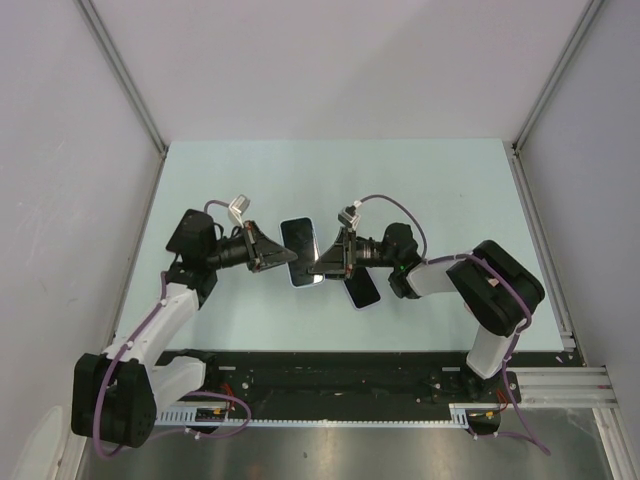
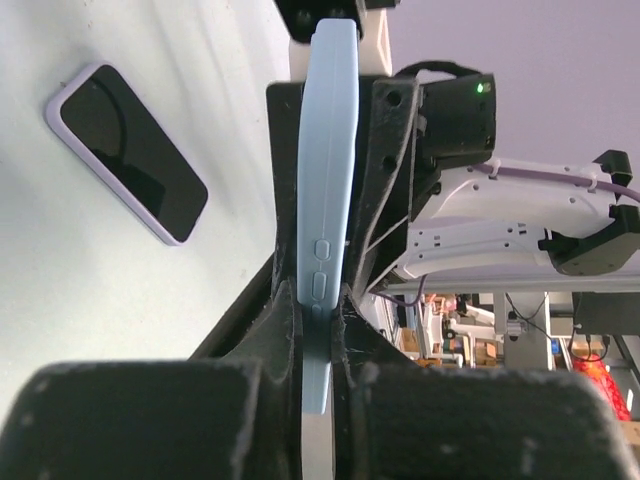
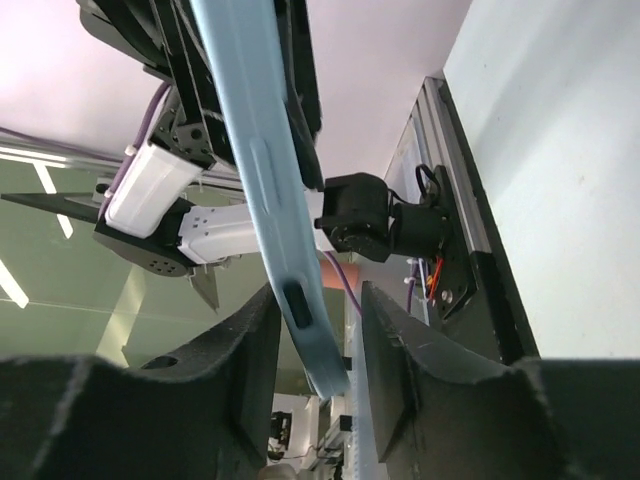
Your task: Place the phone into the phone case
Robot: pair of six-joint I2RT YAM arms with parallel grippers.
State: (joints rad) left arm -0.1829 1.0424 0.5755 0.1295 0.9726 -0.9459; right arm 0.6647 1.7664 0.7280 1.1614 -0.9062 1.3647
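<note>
Near the centre of the top view, the light blue phone case [image 1: 300, 251] was held above the worktop [image 1: 440, 200], its long axis running up and down the frame with the top leaning slightly left. The left hand [image 1: 288, 259] was clamped on its left edge, while the right hand [image 1: 319, 266] had its fingers [image 3: 255, 350] apart, the case's other edge loose between them. The phone [image 1: 363, 289] lay screen-up just lower right of the case, its long axis pointing from upper left to lower right.
</note>
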